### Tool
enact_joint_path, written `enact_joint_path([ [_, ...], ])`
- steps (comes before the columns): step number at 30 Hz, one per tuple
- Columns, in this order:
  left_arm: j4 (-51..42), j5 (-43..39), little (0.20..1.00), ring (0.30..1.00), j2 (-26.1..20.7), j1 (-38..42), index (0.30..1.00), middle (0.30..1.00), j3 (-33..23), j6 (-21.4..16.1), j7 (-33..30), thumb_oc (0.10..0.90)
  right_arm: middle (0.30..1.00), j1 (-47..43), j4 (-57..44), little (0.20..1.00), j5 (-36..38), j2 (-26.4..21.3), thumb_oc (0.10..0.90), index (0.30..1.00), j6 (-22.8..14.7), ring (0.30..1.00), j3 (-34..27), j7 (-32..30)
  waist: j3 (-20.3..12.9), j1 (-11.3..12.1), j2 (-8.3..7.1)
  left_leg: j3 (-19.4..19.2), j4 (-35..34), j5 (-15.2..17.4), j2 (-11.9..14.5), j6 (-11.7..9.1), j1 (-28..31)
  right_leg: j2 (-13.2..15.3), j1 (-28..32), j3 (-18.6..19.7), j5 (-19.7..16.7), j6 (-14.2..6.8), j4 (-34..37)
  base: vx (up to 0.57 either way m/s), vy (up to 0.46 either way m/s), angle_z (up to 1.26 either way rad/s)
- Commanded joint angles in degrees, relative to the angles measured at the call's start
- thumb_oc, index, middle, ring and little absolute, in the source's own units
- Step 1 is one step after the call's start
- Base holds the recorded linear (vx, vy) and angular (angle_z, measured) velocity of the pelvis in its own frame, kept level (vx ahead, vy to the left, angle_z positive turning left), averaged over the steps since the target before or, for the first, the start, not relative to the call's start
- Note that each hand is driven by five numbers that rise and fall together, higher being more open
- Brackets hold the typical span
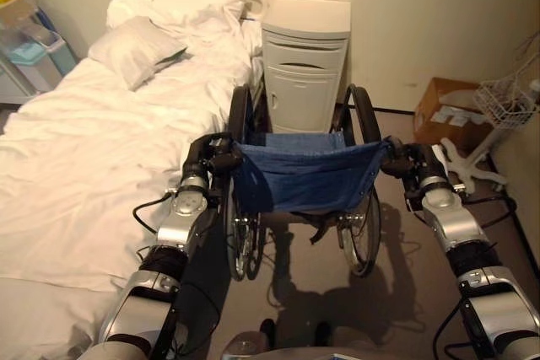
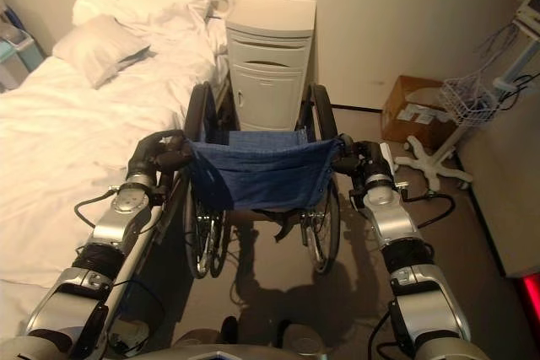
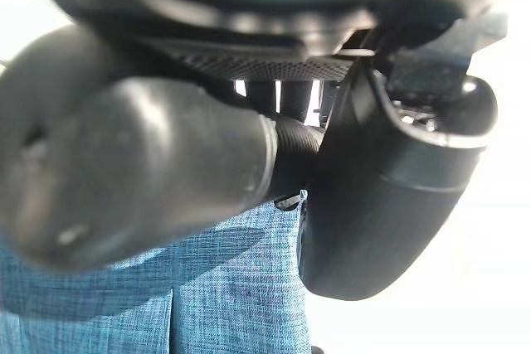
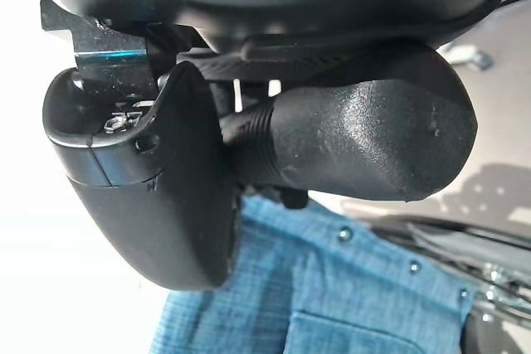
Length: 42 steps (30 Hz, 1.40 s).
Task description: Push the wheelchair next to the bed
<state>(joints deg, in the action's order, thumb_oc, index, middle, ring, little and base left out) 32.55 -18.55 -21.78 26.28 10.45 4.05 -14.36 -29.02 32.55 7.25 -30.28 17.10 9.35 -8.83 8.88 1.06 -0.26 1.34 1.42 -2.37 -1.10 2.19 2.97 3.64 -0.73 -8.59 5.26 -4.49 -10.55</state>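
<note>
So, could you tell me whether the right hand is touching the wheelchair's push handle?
Touching. In the right wrist view the right hand is curled round the wheelchair's push handle, thumb against the grip with no gap.

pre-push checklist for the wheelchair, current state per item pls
1. Left hand on the left push handle: ok, thumb and fingers curled round it.
2. Right hand on the right push handle: ok, closed on the grip.
3. Wheelchair alongside the bed: ok, its left wheel sits close by the mattress edge.
4. Path ahead: not ok, the white cabinet stands directly in front of the chair, so little room to go forward.
5. Right side: ok, the cardboard box and the white stand base are off to the side.
6. Brakes: cannot tell.
</note>
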Motion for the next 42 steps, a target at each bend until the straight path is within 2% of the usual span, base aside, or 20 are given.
enact_joint_path([
  [1,1.08,0.66,0.300,0.300,-1.30,-3.73,0.300,0.300,3.69,0.27,4.74,0.400,0.300,3.09,5.89,0.300,-6.16,-0.47,0.400,0.300,1.37,0.300,9.42,5.60,-1.07,1.99,-1.22,-0.84,1.11,4.18,-2.49,-0.52,0.11,-0.48,4.35,0.64,-4.51,-0.16,7.12,0.08,0.030,0.05],
  [6,1.58,0.40,0.300,0.300,-0.46,-3.72,0.300,0.300,4.08,1.12,4.83,0.400,0.300,1.55,7.22,0.300,-7.55,-1.01,0.400,0.300,1.47,0.300,9.83,6.03,-1.73,2.13,-1.11,-0.75,-0.53,4.68,-2.57,-0.28,1.19,-0.52,4.88,0.98,-4.66,-0.19,8.62,0.07,0.013,0.01],
  [7,1.81,0.45,0.476,0.476,-0.46,-3.76,0.476,0.476,4.22,1.09,4.59,0.518,0.300,1.25,7.43,0.300,-7.75,-1.17,0.400,0.300,1.65,0.300,9.84,6.11,-1.88,2.20,-1.13,-0.77,-0.63,4.74,-2.54,-0.29,1.27,-0.49,4.95,0.88,-4.57,-0.21,8.62,0.07,-0.002,0.02],
  [8,1.77,0.35,0.900,0.900,-0.48,-3.76,0.900,0.900,4.30,1.35,4.38,0.800,0.300,1.10,7.46,0.300,-7.73,-1.29,0.400,0.300,1.85,0.300,9.91,6.13,-1.92,2.27,-1.16,-0.80,-0.68,4.79,-2.52,-0.26,1.34,-0.45,5.02,0.82,-4.52,-0.22,8.62,0.04,-0.004,0.01],
  [9,1.77,0.33,0.900,0.900,-0.49,-3.77,0.900,0.900,4.32,1.35,4.34,0.800,0.300,1.08,7.44,0.300,-7.68,-1.31,0.400,0.300,1.93,0.300,9.93,6.06,-1.94,2.28,-1.17,-0.81,-0.72,4.81,-2.52,-0.25,1.38,-0.43,5.05,0.79,-4.50,-0.23,8.63,0.04,-0.005,0.02],
  [10,1.51,0.29,0.900,0.900,-0.58,-3.96,0.900,0.900,4.32,1.21,4.41,0.800,0.900,1.04,7.21,0.900,-7.60,-1.39,0.800,0.900,2.41,0.900,9.96,5.58,-1.97,2.33,-1.21,-0.81,-0.85,4.94,-2.51,-0.21,1.55,-0.39,5.15,0.67,-4.40,-0.25,8.67,0.04,-0.004,0.01],
  [23,-2.39,1.56,0.900,0.900,-0.40,-6.88,0.900,0.900,2.59,0.41,-0.23,0.800,0.900,3.92,3.60,0.900,-5.75,-0.62,0.800,0.900,4.53,0.900,8.10,2.73,-1.56,1.93,-0.70,-1.67,-1.37,5.82,-2.18,0.07,2.99,-0.36,5.77,0.69,-3.40,-0.21,8.14,0.01,-0.004,0.01],
  [30,-6.09,3.78,0.900,0.900,-0.36,-9.46,0.900,0.900,1.30,0.22,-5.07,0.800,0.900,7.74,-2.68,0.900,-3.25,-0.30,0.800,0.900,2.82,0.900,5.73,-0.36,-1.12,1.52,-0.72,-1.91,-1.35,6.22,-2.10,0.27,3.45,-0.42,5.96,0.81,-2.98,-0.19,7.87,0.00,0.000,0.00],
  [33,-8.52,4.88,0.900,0.900,-0.48,-11.03,0.900,0.900,0.29,-0.97,-6.97,0.800,0.900,9.46,-5.58,0.900,-2.20,-0.34,0.800,0.900,0.73,0.900,4.20,-0.49,-0.96,1.45,-0.74,-1.88,-1.21,6.29,-2.14,0.36,3.37,-0.49,5.95,0.89,-2.82,-0.09,7.78,0.00,0.000,0.00],
  [36,-11.89,7.38,0.900,0.900,-0.91,-13.23,0.900,0.900,-1.51,-2.97,-10.38,0.800,0.900,12.39,-9.73,0.900,-1.61,-0.03,0.800,0.900,-3.95,0.900,2.05,-0.33,-0.93,1.40,-0.83,-1.71,-1.44,6.36,-2.17,0.50,3.55,-0.61,6.02,0.86,-2.60,0.00,7.79,0.00,0.000,0.00],
  [37,-12.17,7.81,0.900,0.900,-0.96,-13.45,0.900,0.900,-1.71,-3.26,-10.79,0.800,0.900,12.65,-10.08,0.900,-1.59,-0.01,0.800,0.900,-4.42,0.900,1.85,-0.41,-0.93,1.40,-0.85,-1.69,-1.47,6.37,-2.17,0.52,3.58,-0.62,6.03,0.85,-2.57,0.01,7.79,0.00,0.000,0.00],
  [38,-13.40,11.51,0.900,0.900,-1.23,-14.53,0.900,0.900,-2.76,-4.48,-14.07,0.800,0.900,13.93,-11.87,0.900,-2.06,0.14,0.800,0.900,-7.30,0.900,0.82,-2.43,-0.93,1.37,-0.89,-1.65,-1.57,6.40,-2.17,0.55,3.71,-0.67,6.07,0.79,-2.43,0.07,7.74,0.00,0.000,0.00],
  [40,-14.35,13.98,0.900,0.900,-1.81,-15.33,0.900,0.900,-3.54,-5.22,-16.08,0.800,0.900,14.91,-13.16,0.900,-3.03,0.24,0.800,0.900,-8.81,0.900,-0.11,-4.00,-1.01,1.34,-0.90,-1.68,-1.67,6.45,-2.16,0.55,3.81,-0.72,6.19,0.76,-2.31,0.07,7.79,0.00,0.000,0.00],
  [42,-16.66,18.05,0.900,0.900,-2.75,-16.71,0.900,0.900,-4.99,-5.74,-20.61,0.800,0.900,16.72,-15.95,0.900,-6.06,0.64,0.800,0.900,-12.14,0.900,-1.58,-8.61,-1.23,1.28,-0.90,-1.62,-1.85,6.52,-2.20,0.63,3.87,-0.82,6.23,0.83,-2.12,0.08,7.89,0.00,0.000,0.00],
])
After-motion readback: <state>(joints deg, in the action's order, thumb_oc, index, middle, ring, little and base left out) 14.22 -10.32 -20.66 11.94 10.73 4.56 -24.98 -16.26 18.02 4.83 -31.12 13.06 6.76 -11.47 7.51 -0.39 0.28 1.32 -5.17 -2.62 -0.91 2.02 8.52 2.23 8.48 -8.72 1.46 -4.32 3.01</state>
